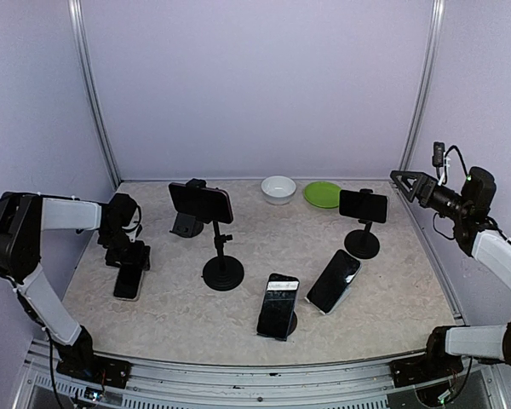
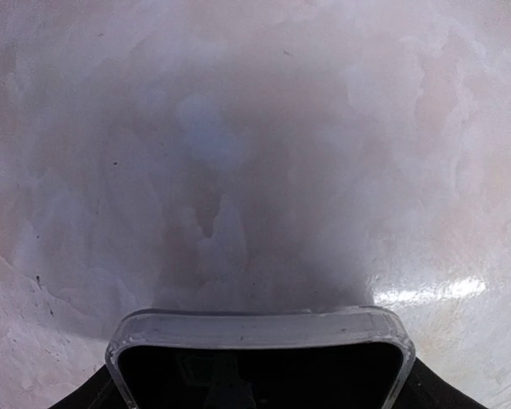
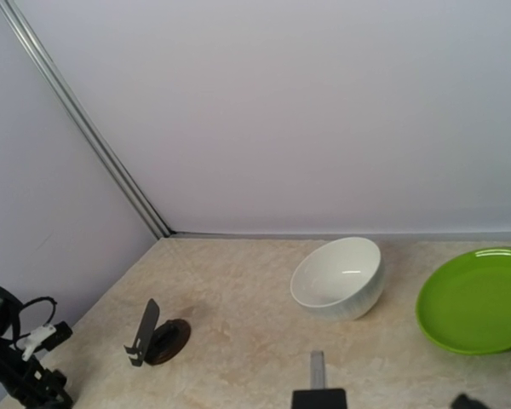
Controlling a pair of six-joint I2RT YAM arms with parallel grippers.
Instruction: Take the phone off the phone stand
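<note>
My left gripper (image 1: 129,256) is shut on a black phone in a clear case (image 1: 129,282), held low over the table at the left. In the left wrist view the phone's end (image 2: 260,366) fills the bottom edge just above the table, with a dark fingertip (image 2: 439,394) at its corner. A small empty black stand (image 1: 186,226) sits behind it and also shows in the right wrist view (image 3: 157,336). My right gripper (image 1: 405,184) is raised at the far right, open and empty; its fingertips show at the bottom edge of its wrist view.
A tall stand (image 1: 222,273) clamps a phone (image 1: 201,203). A second stand (image 1: 362,244) holds another phone (image 1: 363,206). Two phones lean on low stands (image 1: 278,305) (image 1: 334,280). A white bowl (image 3: 337,278) and a green plate (image 3: 477,300) sit at the back.
</note>
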